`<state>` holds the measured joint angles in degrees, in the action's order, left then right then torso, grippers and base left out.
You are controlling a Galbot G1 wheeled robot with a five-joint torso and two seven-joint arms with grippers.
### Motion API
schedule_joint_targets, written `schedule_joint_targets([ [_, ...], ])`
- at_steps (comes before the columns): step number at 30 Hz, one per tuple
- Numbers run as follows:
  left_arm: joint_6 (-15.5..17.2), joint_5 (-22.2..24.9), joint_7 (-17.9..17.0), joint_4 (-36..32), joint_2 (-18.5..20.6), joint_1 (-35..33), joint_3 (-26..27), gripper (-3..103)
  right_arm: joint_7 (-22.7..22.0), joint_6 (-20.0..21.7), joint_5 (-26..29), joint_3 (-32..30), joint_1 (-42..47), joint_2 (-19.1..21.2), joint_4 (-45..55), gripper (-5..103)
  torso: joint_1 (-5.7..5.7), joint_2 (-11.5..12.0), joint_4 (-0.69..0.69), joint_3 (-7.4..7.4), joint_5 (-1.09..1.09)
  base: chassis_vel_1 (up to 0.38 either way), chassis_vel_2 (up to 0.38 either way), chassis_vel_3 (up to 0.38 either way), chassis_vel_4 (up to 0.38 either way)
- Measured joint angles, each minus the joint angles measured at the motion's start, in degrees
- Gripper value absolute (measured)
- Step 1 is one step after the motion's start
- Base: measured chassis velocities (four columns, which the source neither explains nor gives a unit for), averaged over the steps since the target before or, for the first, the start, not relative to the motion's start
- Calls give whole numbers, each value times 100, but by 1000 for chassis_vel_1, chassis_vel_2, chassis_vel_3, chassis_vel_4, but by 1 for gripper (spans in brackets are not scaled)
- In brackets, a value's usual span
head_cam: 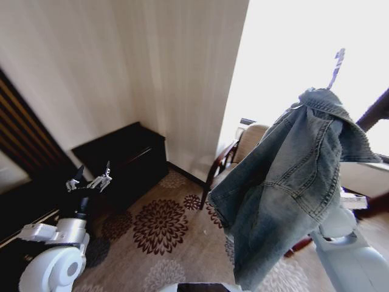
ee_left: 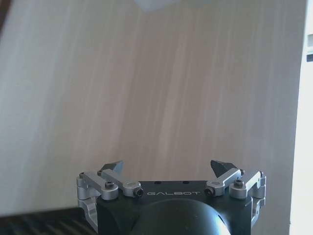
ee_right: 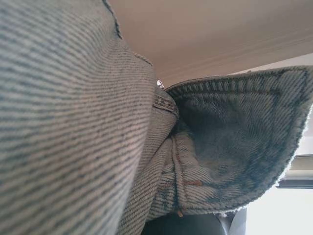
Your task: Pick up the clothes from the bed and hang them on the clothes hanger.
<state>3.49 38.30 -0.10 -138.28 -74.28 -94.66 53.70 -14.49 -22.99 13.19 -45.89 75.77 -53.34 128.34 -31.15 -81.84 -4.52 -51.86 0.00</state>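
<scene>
Denim jacket (head_cam: pixel 292 182) | hangs in the air right of the wooden armchair (head_cam: pixel 234 155), draped over the raised right arm | right gripper buried in cloth, grip cannot be told | left gripper (head_cam: pixel 90 180) spread, empty, above black cabinet (head_cam: pixel 124 152) | risk: heavy, limp, faded twill could slide off a bunched collar hold

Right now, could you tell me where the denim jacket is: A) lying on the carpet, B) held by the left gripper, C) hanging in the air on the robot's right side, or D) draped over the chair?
C: the denim jacket hangs raised above the carpet on the robot's right, while the left gripper sits open and empty by the dark cabinet.
</scene>
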Motion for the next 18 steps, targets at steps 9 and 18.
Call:
schedule_joint_targets([
  [9,-2,-10,16,3,-11,-5,11,100,-4,1,9,62,-72,9,-54,17,0,0,0,0,0,-121,-125,-124,-129],
  [18,-4,-52,31,25,-72,7,-17,100,-11,-1,1,74,-71,4,-96,17,0,0,0,0,0,-119,-125,-118,-119],
])
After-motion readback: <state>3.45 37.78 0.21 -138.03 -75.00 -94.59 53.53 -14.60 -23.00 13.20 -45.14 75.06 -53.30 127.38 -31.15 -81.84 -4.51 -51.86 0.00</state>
